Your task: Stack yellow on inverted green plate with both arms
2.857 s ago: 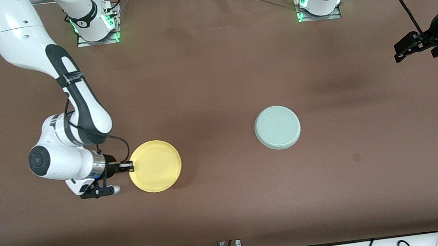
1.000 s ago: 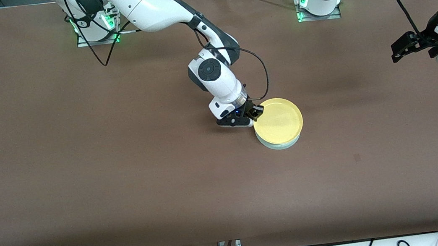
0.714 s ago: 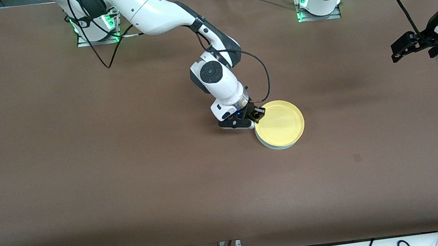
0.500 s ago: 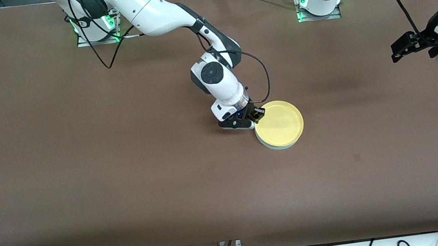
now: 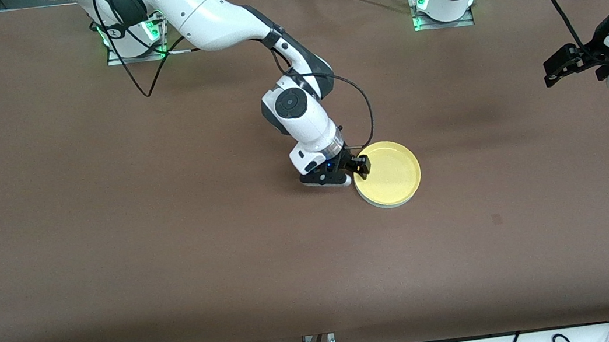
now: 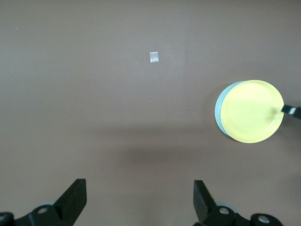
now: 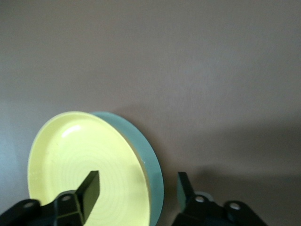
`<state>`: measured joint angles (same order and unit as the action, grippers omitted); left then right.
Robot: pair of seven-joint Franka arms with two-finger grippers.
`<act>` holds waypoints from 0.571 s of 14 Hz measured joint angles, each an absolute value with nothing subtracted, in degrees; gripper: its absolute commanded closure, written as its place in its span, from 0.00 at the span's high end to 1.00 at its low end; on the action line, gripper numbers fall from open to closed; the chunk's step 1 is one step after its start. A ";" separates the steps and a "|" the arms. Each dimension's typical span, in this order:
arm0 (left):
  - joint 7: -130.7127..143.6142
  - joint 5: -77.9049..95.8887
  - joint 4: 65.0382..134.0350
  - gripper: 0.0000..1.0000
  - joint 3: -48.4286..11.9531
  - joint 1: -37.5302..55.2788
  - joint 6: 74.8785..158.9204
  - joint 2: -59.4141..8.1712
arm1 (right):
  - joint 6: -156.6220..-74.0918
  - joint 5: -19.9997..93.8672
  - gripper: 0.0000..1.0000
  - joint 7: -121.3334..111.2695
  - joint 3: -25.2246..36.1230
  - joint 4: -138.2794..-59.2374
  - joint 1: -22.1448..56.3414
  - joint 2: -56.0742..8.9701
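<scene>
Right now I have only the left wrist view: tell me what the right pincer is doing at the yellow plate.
Observer: The right pincer is open and straddles the rim of the yellow plate, one finger over the inside and one outside.
Operator: Report how the plates sit, seen from the side.
Observer: In the right wrist view the yellow plate lies flat on the green plate, and no gap shows between them.
Operator: Say where my left pincer hangs.
Observer: The left pincer waits in the air over the left arm's end of the table, well apart from the plates.
</scene>
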<state>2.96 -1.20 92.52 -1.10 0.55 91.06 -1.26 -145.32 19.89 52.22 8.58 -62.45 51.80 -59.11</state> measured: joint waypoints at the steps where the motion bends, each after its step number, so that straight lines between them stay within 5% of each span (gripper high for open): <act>1: 2.96 -1.20 92.52 1.00 -1.10 0.55 91.06 -1.26 | -142.63 19.87 1.00 52.21 10.42 -61.99 51.62 -57.51; 8: 2.96 -1.20 92.50 1.00 -1.14 0.55 91.04 -1.28 | -107.39 19.82 1.00 41.20 23.90 -64.30 45.48 -36.45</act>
